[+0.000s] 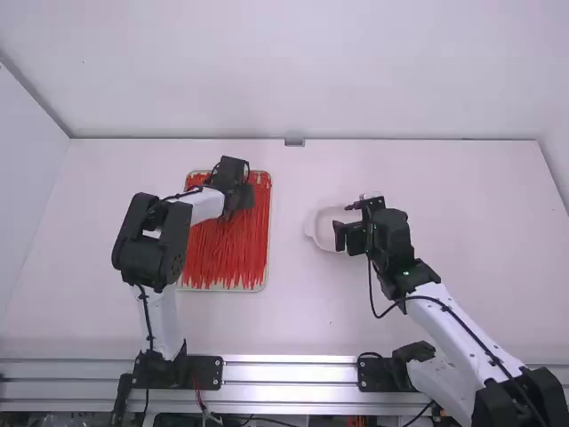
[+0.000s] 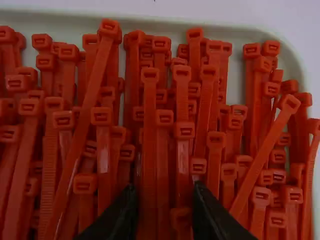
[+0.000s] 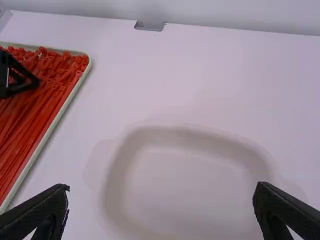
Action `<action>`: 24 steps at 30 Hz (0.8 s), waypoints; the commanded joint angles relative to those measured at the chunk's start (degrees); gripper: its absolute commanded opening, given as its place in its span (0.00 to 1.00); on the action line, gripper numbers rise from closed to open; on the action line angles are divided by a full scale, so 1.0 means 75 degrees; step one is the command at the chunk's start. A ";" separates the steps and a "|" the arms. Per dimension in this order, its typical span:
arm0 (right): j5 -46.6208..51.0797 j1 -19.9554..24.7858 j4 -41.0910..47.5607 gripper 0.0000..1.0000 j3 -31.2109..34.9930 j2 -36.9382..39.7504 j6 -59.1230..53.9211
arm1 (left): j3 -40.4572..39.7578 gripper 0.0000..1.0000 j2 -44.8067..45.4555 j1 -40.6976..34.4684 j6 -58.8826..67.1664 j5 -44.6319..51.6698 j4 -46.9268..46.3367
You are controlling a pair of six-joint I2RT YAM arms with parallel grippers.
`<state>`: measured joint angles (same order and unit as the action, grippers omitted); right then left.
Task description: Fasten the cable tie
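Lowering onto the cable ties (image 2: 150,125) at nine o'clock on the table (image 1: 444,196), we should set the left gripper (image 2: 162,216) — half open, empty — astride just one tie.

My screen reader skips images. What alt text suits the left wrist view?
The open left gripper sits low over a pile of red cable ties, several running between its black fingers. The ties fill a pale tray on a white table.

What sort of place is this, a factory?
Likely a robotics lab bench, not a factory: a left arm and right arm fixed to a metal rail, a plain white table, one tray of red cable ties.
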<state>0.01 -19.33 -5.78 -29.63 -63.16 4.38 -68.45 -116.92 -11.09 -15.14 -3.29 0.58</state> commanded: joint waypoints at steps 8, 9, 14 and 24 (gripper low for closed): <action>0.0006 -0.0044 0.0023 0.98 -0.0297 -0.0023 0.0015 | 0.0058 0.30 0.0589 -0.0009 0.0047 -0.0087 -0.0154; 0.0006 -0.0044 0.0026 0.98 -0.0297 -0.0023 0.0017 | 0.0058 0.30 0.0589 -0.0020 0.0047 -0.0085 -0.0172; 0.0003 -0.0044 0.0023 0.98 -0.0297 -0.0023 0.0015 | 0.0064 0.29 0.0589 -0.0067 0.0050 0.0023 -0.0242; 0.0003 -0.0023 0.0032 0.98 -0.0297 -0.0023 0.0015 | 0.0079 0.26 0.0571 -0.0076 0.0047 0.0117 -0.0303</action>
<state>0.03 -19.33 -5.52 -29.63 -63.18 4.51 -68.40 -114.19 -11.22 -15.07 -2.61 -1.54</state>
